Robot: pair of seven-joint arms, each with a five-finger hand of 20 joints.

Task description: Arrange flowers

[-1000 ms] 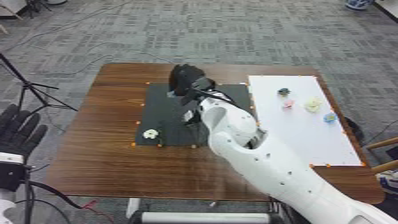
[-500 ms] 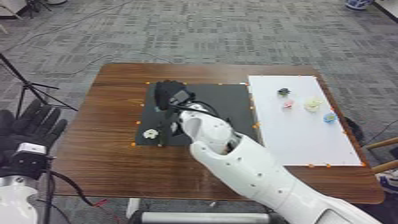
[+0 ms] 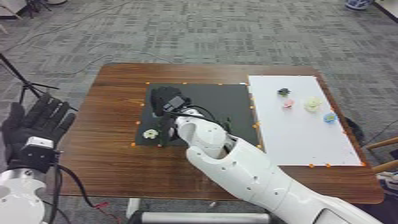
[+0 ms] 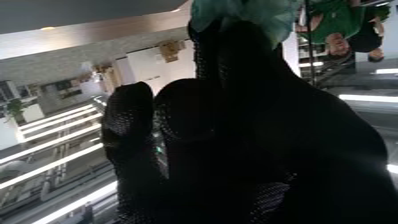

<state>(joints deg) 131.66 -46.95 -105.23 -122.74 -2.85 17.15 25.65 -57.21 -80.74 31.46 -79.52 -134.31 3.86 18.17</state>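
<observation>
Teal flower (image 4: 272, 19) at the fingertips of the robot hand (image 3: 165, 98)

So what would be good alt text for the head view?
The robot's gloved right hand is over a dark mat on a brown table, beyond a white flower. On a white board to the right lie four small flowers; the open left hand is at the table's left.

I see the mat (image 3: 233, 95) mid-frame on the table (image 3: 98, 170), the board (image 3: 302, 142) right of it. Four flowers (image 3: 312, 104) lie on the board's upper part, another flower (image 3: 150, 134) at the mat's lower left.
</observation>
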